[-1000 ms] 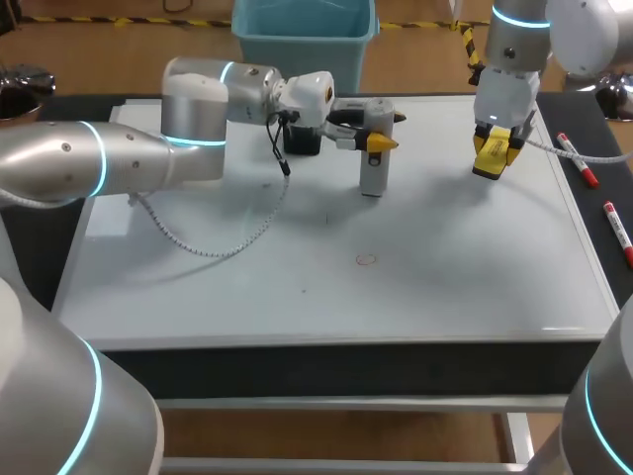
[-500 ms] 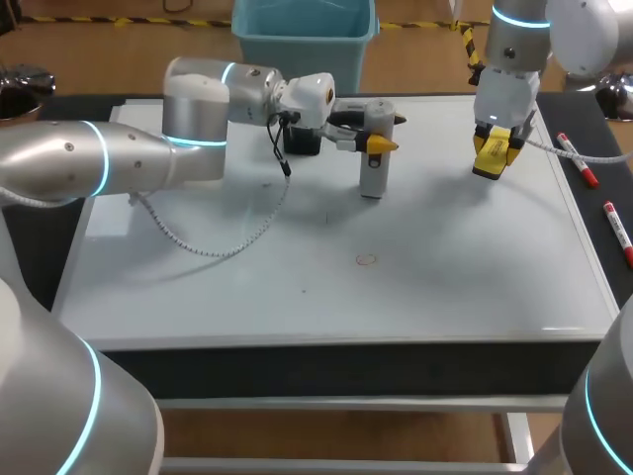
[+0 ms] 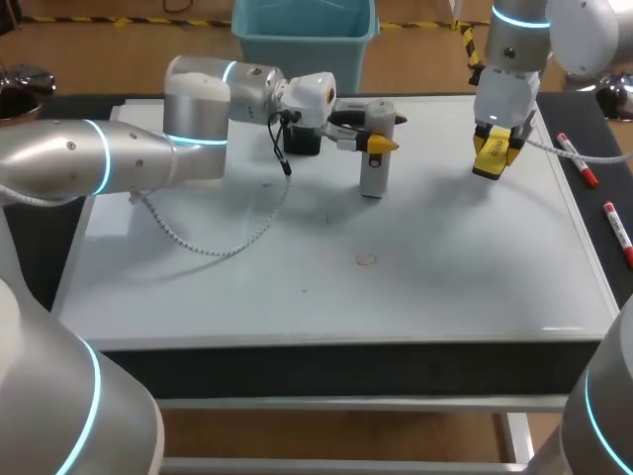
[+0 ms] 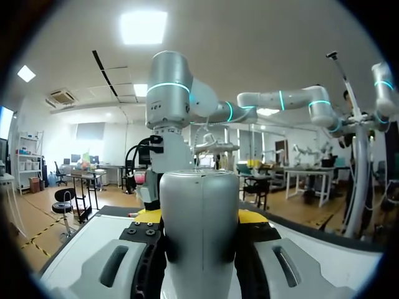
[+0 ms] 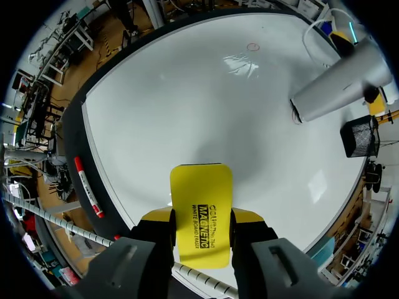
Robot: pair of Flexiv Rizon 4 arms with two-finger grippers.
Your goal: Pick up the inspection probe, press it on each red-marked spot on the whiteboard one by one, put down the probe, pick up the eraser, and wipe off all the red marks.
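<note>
Nothing has visibly shifted over the last second; both arms sit where they were. In the head view the left gripper (image 3: 377, 136) at upper centre is clamped on the grey inspection probe (image 3: 373, 176), which stands upright, its lower end at the whiteboard (image 3: 445, 287); whether it touches cannot be told. The left wrist view shows the probe (image 4: 201, 230) squeezed between the two fingers. Just left of it, against the arm's wrist, is a black mesh holder (image 3: 302, 141); its contents cannot be made out in either view (image 5: 360, 136). At upper right the right gripper (image 3: 494, 150) grips the yellow eraser (image 3: 491, 158) from both sides, held clear of the board; the right wrist view shows the eraser (image 5: 201, 193) between the fingers. One small red mark (image 3: 366, 260) lies mid-frame, well apart from both tools. The left arm's cable (image 3: 213, 245) loops across the board's left half. Two red markers (image 3: 577, 161) (image 3: 617, 230) lie on the dark strip at right, off the board
</note>
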